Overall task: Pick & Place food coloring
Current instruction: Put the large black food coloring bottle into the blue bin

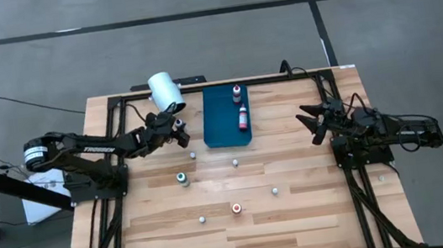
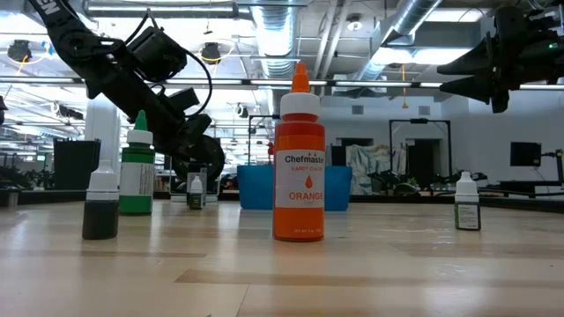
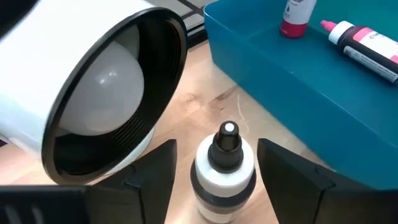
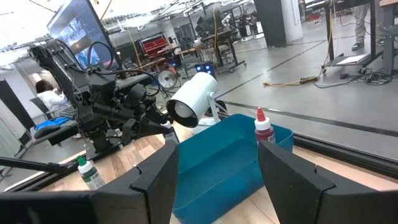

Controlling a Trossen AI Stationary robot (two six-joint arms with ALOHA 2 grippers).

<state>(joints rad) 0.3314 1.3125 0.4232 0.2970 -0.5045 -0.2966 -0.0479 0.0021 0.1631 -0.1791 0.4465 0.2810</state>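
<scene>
My left gripper (image 1: 180, 131) is open, low over the table between the white cylinder (image 1: 164, 90) and the blue tray (image 1: 226, 117). Its fingers stand on either side of a small upright food coloring bottle with a black tip (image 3: 226, 163). I cannot tell whether they touch it. Two pink-topped bottles are in the tray (image 1: 240, 106), one upright and one on its side. On the table stand a green bottle (image 1: 182, 178), an orange bottle (image 1: 237, 208) and several small whitish ones (image 1: 235, 163). My right gripper (image 1: 314, 121) is open and empty, raised at the table's right side.
The white cylinder lies on its side, its open dark-rimmed mouth (image 3: 115, 99) close beside my left gripper. The tray's wall (image 3: 273, 74) rises on the gripper's other side. Bare wood lies at the table's near edge (image 1: 245, 244).
</scene>
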